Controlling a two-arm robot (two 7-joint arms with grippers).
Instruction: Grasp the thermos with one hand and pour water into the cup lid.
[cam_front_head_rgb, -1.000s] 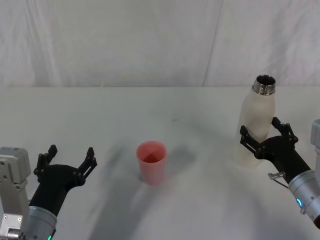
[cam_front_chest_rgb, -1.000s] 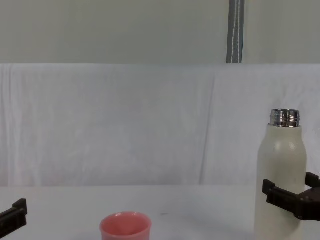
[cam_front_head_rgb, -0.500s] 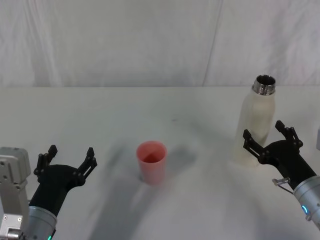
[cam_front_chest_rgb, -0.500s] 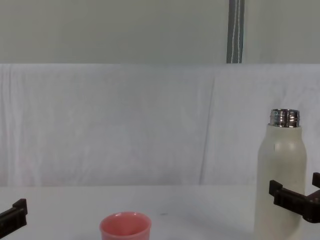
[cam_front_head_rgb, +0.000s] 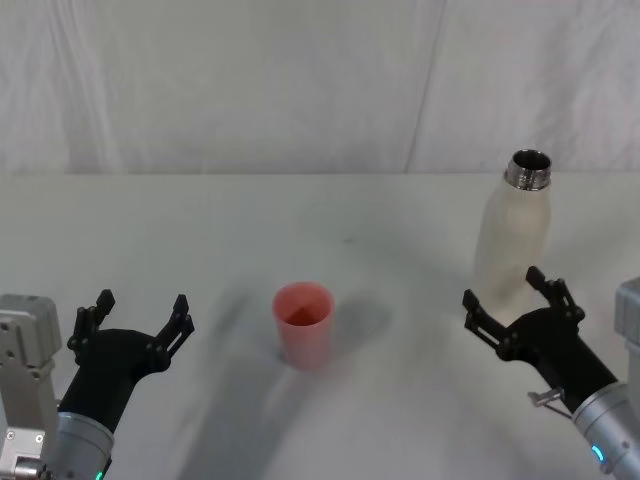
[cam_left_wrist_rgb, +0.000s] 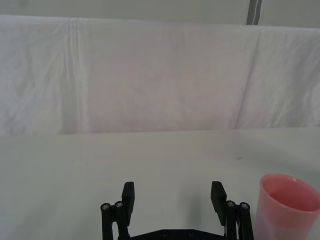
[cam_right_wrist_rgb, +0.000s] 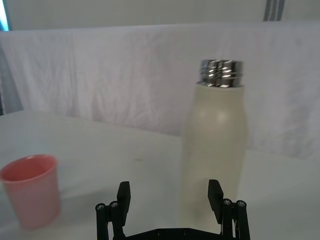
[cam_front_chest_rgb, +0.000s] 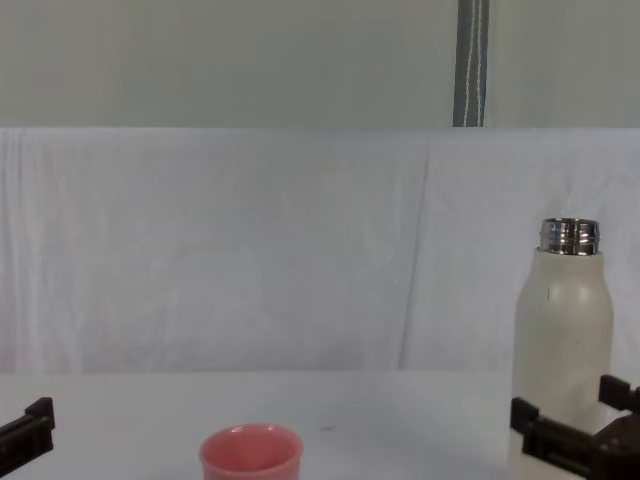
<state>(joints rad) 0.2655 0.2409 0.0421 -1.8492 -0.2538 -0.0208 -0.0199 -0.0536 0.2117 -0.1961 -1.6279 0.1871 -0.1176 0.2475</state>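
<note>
Standing upright at frame right on white table: tall cream-white steel-necked thermos. Right tool spread apart just before it, left tool apart at lower left. Salmon-pink round cup lid at centre.

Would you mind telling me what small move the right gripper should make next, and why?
Probably ease the right gripper further back from the thermos: it is already backing away, its fingers open and short of the upright bottle, which stands ungrasped on the table.

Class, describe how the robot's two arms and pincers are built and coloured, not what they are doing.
The left pincer and the right pincer are alike: two black plastic fingers with notched tips and small silver screws at the hinges, on a black tapering body. Behind each sits a silver-grey cylindrical wrist with a small blue-green light and a boxy grey block.
</note>
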